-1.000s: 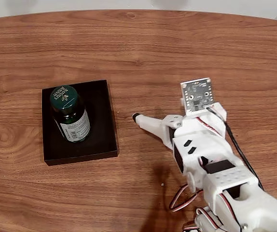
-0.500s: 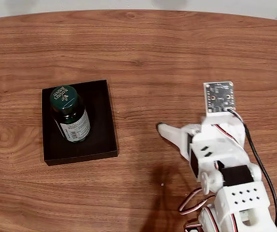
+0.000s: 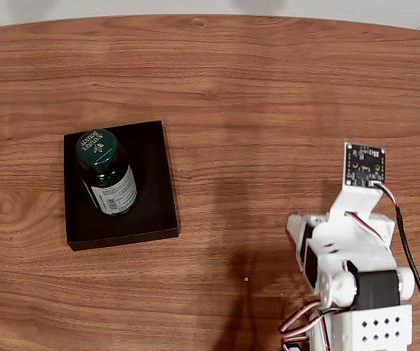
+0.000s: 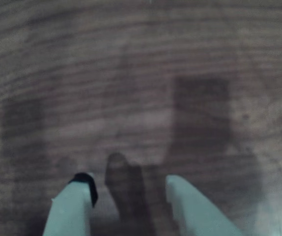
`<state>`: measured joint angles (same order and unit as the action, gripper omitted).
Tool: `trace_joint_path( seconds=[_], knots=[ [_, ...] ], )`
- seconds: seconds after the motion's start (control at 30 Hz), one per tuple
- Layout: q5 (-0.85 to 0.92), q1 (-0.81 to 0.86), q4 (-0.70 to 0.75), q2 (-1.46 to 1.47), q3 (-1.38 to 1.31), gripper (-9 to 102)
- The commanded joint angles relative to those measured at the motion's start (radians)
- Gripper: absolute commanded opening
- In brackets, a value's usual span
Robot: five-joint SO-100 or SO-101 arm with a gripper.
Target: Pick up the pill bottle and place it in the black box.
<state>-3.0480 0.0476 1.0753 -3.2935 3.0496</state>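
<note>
Looking at the fixed view from my end, the pill bottle (image 3: 105,172) stands upright inside the black box (image 3: 154,183) on the left part of the wooden table (image 3: 254,80), toward the box's left half. Its dark green cap (image 3: 96,145) has pale lettering with a little leaf mark, and I think it says "Nature's Bounty" but it's small; the white label (image 3: 118,192) has print I can't read. My arm (image 3: 356,256) sits at the lower right, well apart from the box. In the wrist view the gripper (image 4: 129,189) hangs over bare wood with its two pale fingers (image 4: 72,209) spread apart, holding nothing.
</note>
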Motion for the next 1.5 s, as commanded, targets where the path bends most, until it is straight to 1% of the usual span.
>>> trace_joint_path(
  seconds=[0.0,0.17,0.27,0.4,0.6,0.77,1.03,1.47],
  knots=[
    [0.003,0.0,0.074,-0.046,-0.02,10],
    [-0.015,0.02,0.147,-0.046,-0.02,4],
    [-0.043,0.023,0.222,-0.046,-0.02,0],
    [-0.083,0.021,0.322,-0.046,-0.02,0],
    [-0.081,0.051,0.407,-0.046,-0.02,0],
    [-0.038,0.078,0.42,-0.044,-0.02,0],
    [0.072,0.063,0.422,-0.044,-0.02,0],
    [0.074,0.063,0.422,-0.044,-0.02,0]
  ],
)
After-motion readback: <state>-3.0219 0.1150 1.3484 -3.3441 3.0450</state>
